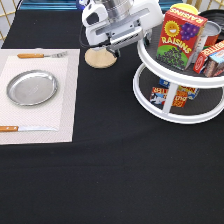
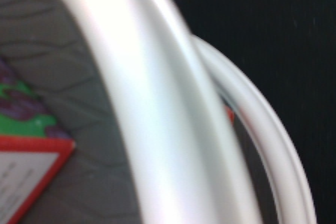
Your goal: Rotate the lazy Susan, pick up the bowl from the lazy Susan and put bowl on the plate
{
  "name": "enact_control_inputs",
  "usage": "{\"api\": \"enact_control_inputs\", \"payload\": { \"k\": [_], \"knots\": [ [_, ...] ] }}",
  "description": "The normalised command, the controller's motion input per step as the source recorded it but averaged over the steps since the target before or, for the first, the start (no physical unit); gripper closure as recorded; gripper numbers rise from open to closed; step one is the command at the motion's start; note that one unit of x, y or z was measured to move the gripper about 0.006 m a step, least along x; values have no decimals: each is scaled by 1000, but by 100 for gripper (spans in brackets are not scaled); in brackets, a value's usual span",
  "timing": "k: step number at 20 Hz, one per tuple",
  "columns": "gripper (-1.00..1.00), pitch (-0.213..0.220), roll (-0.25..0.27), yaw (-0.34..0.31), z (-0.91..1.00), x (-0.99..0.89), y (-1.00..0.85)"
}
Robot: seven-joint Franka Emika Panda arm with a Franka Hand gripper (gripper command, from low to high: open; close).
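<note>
Fingers: they are open.
Gripper: the white two-finger gripper hangs at about 12 o'clock in the exterior view. It is just beside the upper tier's rim, on its 9 o'clock side, and I see nothing held.
Turntable: the large white two-tier lazy Susan stands at about 2 o'clock, with boxes on both tiers. The wrist view is filled by its white rim.
Bowl: the round glossy black bowl is not on the plate. I cannot pick it out for sure among the goods on the upper tier.
Plate: the round shiny silver metal plate lies bare at 9 o'clock on a pale placemat, well apart from the hand.
Risk, rim: the hand is so near the rim that a push could turn the tray and carry the bowl away.
Risk, box: the tall red raisin box stands near the hand, so I think it could be knocked over.
Risk, coaster: the round wooden coaster lies under the hand and could be bumped.
</note>
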Motion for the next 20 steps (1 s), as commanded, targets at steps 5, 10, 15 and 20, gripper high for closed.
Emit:
{"api": "enact_control_inputs", "payload": {
  "k": [5,10,15,20],
  "knots": [
    [-100,-12,-18,88,307,-184,21],
    [-100,-16,-90,86,854,-446,180],
    [-100,-10,-141,17,403,-514,169],
    [-100,-47,-144,-23,-43,-845,115]
  ]
}}
